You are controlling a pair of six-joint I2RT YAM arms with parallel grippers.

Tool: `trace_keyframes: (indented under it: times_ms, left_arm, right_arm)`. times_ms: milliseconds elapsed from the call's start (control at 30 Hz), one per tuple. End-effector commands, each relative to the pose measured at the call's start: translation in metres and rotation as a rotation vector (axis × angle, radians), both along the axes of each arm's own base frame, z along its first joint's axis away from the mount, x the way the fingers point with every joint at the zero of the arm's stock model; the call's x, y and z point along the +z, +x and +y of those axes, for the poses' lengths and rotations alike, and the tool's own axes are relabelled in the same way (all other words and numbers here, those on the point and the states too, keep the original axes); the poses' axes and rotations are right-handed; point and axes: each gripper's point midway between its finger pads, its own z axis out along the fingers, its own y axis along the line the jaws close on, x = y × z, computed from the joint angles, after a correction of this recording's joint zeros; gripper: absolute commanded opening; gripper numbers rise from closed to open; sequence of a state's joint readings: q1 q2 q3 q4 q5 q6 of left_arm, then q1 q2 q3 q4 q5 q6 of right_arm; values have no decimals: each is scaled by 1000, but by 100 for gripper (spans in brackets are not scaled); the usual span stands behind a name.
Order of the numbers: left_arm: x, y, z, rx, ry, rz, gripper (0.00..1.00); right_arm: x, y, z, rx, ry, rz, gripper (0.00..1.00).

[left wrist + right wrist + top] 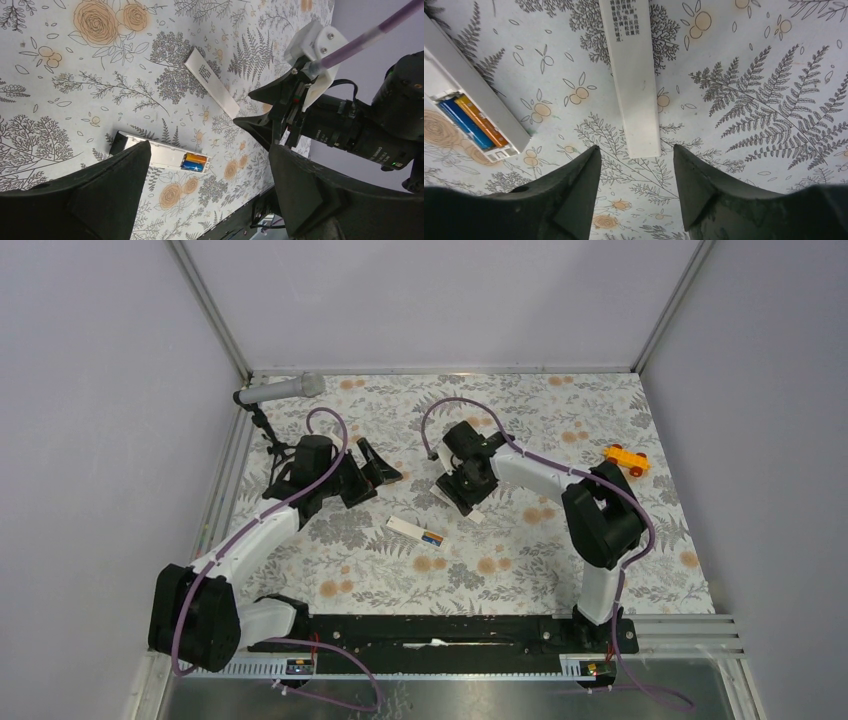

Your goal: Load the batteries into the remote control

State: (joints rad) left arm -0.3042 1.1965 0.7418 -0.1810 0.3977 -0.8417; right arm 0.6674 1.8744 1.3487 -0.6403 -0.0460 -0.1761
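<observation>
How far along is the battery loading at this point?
Done: both batteries lie in the open slot of the remote control. In hand: nothing gripped; the open right gripper hovers at one end of the loose cover. Remaining: fitting that cover.

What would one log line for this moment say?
batteries: both in remote slot | cover: off, beside remote | right gripper: jaws open over cover | left gripper: jaws open

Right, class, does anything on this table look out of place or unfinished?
Yes. The remote control lies with its battery slot uncovered, blue and orange batteries showing. Its white cover lies apart, just ahead of the open right gripper.
</observation>
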Motion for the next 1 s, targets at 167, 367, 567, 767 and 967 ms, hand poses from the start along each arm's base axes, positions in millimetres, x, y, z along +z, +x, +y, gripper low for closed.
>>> trace_keyframes:
  times_ms: [167,367,567,767,967]
  left_arm:
    - [20,14,2,46,-13,-100,95]
    - [21,15,-2,32,-24,-98,95]
    - [23,16,-3,26,-27,-109,95]
    - [19,18,-5,27,-37,-94,95]
    - [13,25,-17,14,-85,-61,86]
  right_arm:
    - [-22,-13,-19,-26,-91,62,71]
    - [-37,-11,-23,-47,-147,85,56]
    - [-49,-13,-22,-65,-161,123,45]
    - [-42,-7,-24,-80,-168,87,29]
    - [-18,-6,-10,-68,-69,54,27]
